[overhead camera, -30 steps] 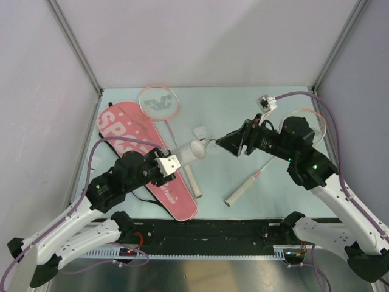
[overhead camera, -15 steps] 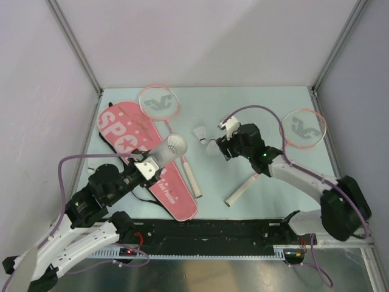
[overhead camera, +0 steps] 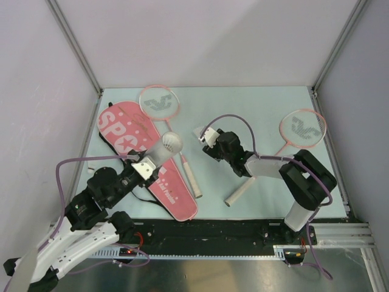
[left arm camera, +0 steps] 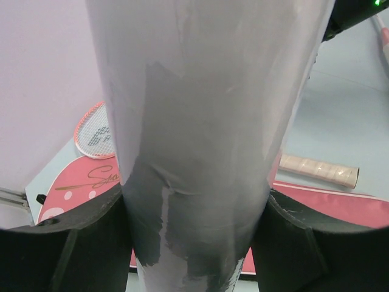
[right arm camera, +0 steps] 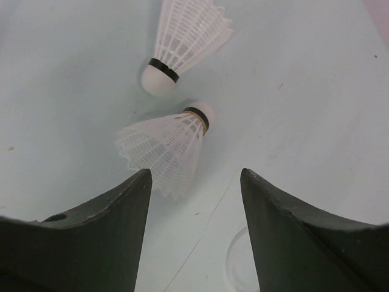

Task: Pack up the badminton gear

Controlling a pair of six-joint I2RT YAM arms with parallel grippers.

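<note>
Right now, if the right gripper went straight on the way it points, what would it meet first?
Probably the nearer shuttlecock, lying on its side just ahead of the open right gripper; the second shuttlecock lies beyond it.

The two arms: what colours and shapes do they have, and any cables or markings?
The left arm and the right arm have white shells and black joints. A purple cable loops along each, and a white block sits at each wrist. The right gripper has dark, tapered fingers. I see no lettering.
</note>
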